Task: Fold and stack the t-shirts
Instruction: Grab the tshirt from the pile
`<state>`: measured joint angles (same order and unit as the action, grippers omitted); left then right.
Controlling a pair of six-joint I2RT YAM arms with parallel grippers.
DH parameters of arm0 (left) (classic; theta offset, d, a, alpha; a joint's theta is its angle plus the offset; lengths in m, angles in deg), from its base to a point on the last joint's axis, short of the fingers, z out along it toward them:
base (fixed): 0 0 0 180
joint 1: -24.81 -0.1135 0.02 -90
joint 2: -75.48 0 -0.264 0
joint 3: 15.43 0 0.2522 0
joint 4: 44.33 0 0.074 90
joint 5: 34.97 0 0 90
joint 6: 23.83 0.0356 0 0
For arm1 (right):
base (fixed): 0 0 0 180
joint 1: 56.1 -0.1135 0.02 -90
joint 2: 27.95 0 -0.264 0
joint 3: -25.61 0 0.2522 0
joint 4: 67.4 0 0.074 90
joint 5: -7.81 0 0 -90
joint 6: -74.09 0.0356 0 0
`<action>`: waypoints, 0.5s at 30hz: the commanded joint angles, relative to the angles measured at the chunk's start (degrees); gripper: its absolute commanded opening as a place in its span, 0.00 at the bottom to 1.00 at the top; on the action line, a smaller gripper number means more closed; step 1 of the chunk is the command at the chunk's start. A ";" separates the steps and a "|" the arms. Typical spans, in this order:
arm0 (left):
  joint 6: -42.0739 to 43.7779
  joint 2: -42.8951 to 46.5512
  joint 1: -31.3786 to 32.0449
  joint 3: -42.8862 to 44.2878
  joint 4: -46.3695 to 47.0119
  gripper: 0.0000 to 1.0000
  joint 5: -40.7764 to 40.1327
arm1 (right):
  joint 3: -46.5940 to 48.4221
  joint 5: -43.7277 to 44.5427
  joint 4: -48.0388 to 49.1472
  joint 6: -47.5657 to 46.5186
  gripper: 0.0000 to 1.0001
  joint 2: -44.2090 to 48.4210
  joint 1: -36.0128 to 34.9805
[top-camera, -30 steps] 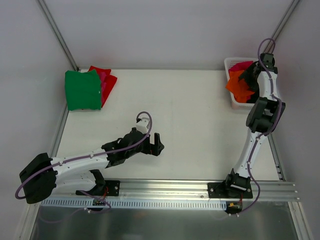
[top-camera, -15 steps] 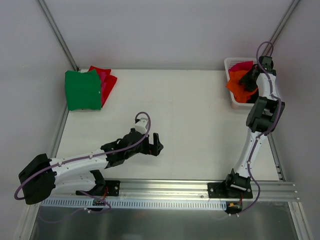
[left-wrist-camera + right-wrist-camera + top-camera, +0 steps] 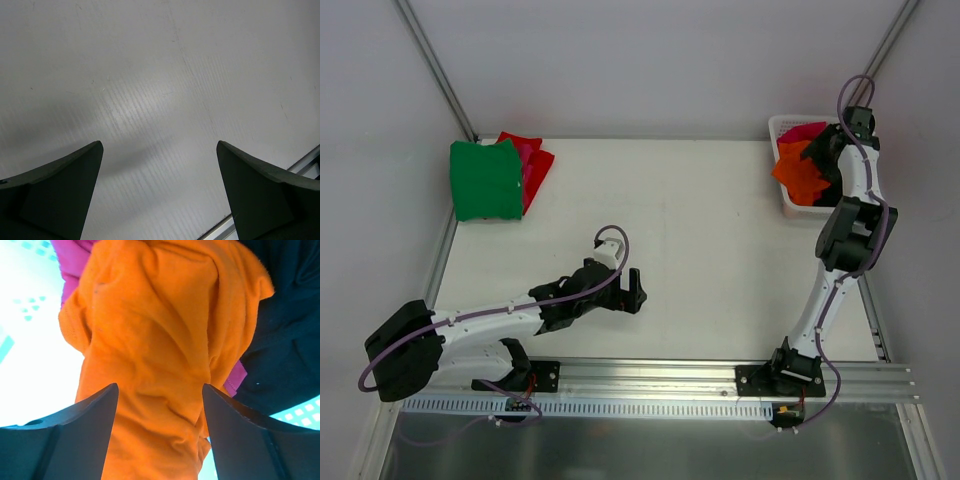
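Observation:
A bright orange t-shirt point(image 3: 798, 175) lies crumpled in the white basket point(image 3: 778, 124) at the far right, spilling over its left rim. My right gripper point(image 3: 823, 152) hangs over it. In the right wrist view its fingers stand open point(image 3: 160, 386) on either side of a bulge of the orange cloth point(image 3: 160, 325). Magenta point(image 3: 72, 255) and black point(image 3: 285, 340) tees lie beneath. A folded green tee point(image 3: 485, 180) rests on a red one point(image 3: 538, 160) at the far left. My left gripper point(image 3: 638, 290) is open and empty over bare table point(image 3: 159, 145).
The table's near rail point(image 3: 720, 375) runs behind the arm bases, and a strip of it shows in the left wrist view point(image 3: 305, 165). Metal frame posts point(image 3: 435, 65) rise at the back corners. The basket's lattice wall point(image 3: 20, 315) is bright beside the right fingers.
My right gripper rose a little over the orange cloth and is now closing. The left arm shifted slightly, still open.

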<state>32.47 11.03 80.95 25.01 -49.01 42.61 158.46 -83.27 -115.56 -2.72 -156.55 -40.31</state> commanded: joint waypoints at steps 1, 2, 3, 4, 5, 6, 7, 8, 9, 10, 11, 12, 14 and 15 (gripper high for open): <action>-0.58 -0.59 -0.50 2.06 0.50 0.99 0.56 | 0.35 0.73 0.82 -1.06 0.68 4.23 0.20; -0.67 -0.51 -0.50 2.06 0.50 0.99 0.56 | 0.44 0.73 0.82 -1.06 0.65 3.80 0.20; -0.67 -0.51 -0.50 2.06 0.41 0.99 0.56 | 0.53 0.73 0.82 -1.06 0.62 3.53 0.29; -0.67 -0.51 -0.50 1.98 0.41 0.99 0.56 | 0.62 0.64 0.82 -1.06 0.58 3.18 0.29; -0.67 -0.24 -0.50 1.89 0.41 0.99 0.56 | 0.71 0.47 0.82 -0.97 0.57 2.83 0.29; -0.67 0.02 -0.50 1.80 0.41 0.99 0.56 | 0.79 0.38 0.82 -0.89 0.56 2.21 0.29; -0.76 0.20 -0.50 1.63 0.50 0.99 0.47 | 0.71 0.12 0.82 -0.80 0.56 1.95 0.21; -0.85 0.46 -0.50 1.36 0.50 0.99 0.47 | 0.71 -0.06 0.73 -0.62 0.57 1.68 0.29; -0.85 0.90 -0.50 1.19 0.41 0.99 0.39 | 0.71 -0.15 0.73 -0.62 0.56 1.51 0.29; -0.85 1.07 -0.50 0.92 0.41 0.99 0.21 | 0.71 -0.24 0.82 -0.45 0.56 1.24 0.21; -0.85 1.25 -0.50 0.92 0.32 0.99 0.12 | 0.71 -0.32 0.82 -0.36 0.56 1.07 0.29; -0.85 1.51 -0.50 0.75 0.32 0.99 0.03 | 0.71 -0.41 0.82 -0.27 0.57 0.89 0.29; -1.02 1.60 -0.50 0.66 0.32 0.99 0.03 | 0.71 -0.76 0.73 -0.27 0.57 0.45 0.29; -1.02 1.52 -0.50 0.66 0.32 0.99 0.03 | 0.71 -0.76 0.73 -0.18 0.58 0.28 0.21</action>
<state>32.43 11.10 80.93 25.18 -49.05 42.58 158.46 -83.16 -115.21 -3.09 -156.06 -40.31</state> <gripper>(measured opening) 0.990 0.576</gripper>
